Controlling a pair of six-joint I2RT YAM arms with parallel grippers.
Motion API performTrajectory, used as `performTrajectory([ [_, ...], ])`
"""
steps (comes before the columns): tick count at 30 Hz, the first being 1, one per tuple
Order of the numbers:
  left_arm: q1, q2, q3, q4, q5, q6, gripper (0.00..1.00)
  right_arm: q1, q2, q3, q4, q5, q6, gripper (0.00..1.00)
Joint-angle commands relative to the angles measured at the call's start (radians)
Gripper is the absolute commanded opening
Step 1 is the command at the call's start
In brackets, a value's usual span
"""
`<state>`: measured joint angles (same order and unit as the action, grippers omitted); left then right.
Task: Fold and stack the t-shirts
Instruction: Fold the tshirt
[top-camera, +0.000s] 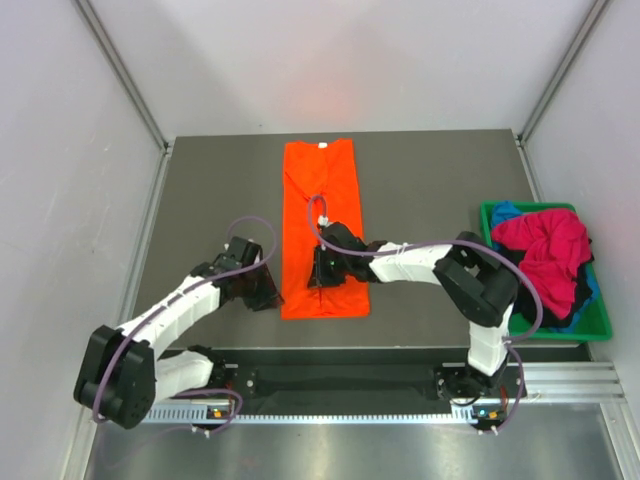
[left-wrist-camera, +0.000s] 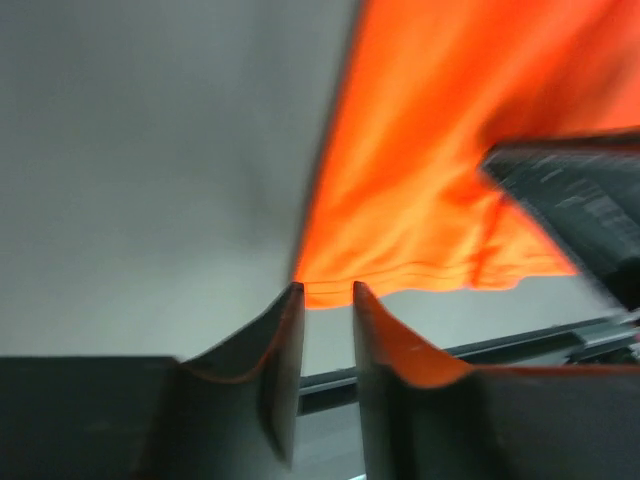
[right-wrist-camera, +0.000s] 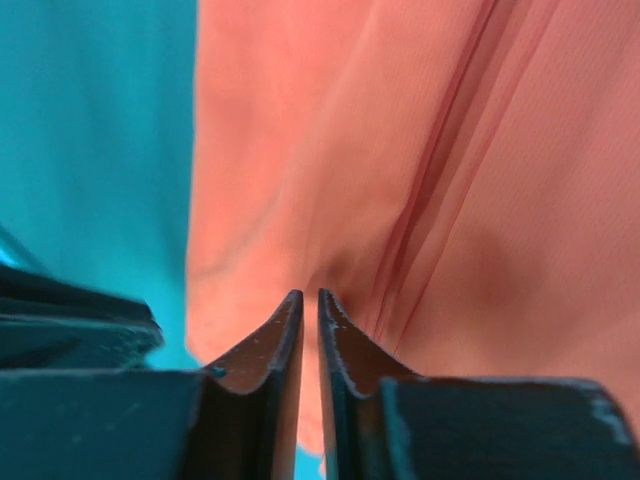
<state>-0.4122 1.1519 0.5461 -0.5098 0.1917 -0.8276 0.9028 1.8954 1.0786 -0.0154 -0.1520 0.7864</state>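
The orange t-shirt (top-camera: 320, 190) lies folded into a long narrow strip down the middle of the table. My right gripper (top-camera: 322, 272) is over its near part, jaws nearly closed and empty just over the cloth (right-wrist-camera: 450, 150), whose creases run to the gripper's tips (right-wrist-camera: 310, 295). My left gripper (top-camera: 265, 290) is at the shirt's near left corner. In the left wrist view its jaws (left-wrist-camera: 326, 288) stand slightly apart and empty, right at the hem (left-wrist-camera: 420, 200). The magenta-red t-shirt (top-camera: 545, 250) and the blue t-shirt (top-camera: 505, 212) lie crumpled in the bin.
The green plastic bin (top-camera: 600, 325) stands at the table's right edge. White walls close in the table on the left, back and right. A metal rail (top-camera: 400, 380) runs along the near edge. My right arm (left-wrist-camera: 580, 210) shows in the left wrist view.
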Motion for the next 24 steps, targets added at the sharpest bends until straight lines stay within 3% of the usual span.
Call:
performTrajectory([
  [1,0.001,-0.059,0.113,-0.104,-0.070,0.062,0.32,0.016,-0.117,0.037,-0.043,-0.047,-0.022,0.13],
  [3,0.001,-0.067,0.146,-0.117,-0.080,0.067,0.38,0.016,-0.160,0.026,-0.061,-0.044,-0.021,0.20],
  [9,-0.002,-0.023,0.086,-0.047,-0.040,0.064,0.40,0.013,-0.343,-0.072,-0.175,0.012,-0.036,0.34],
  [15,-0.022,-0.053,0.026,-0.024,-0.100,0.064,0.42,-0.002,-0.546,-0.291,-0.296,0.137,0.013,0.40],
  [24,-0.023,0.012,-0.080,0.125,-0.038,-0.004,0.38,-0.015,-0.661,-0.499,-0.207,0.147,0.138,0.44],
])
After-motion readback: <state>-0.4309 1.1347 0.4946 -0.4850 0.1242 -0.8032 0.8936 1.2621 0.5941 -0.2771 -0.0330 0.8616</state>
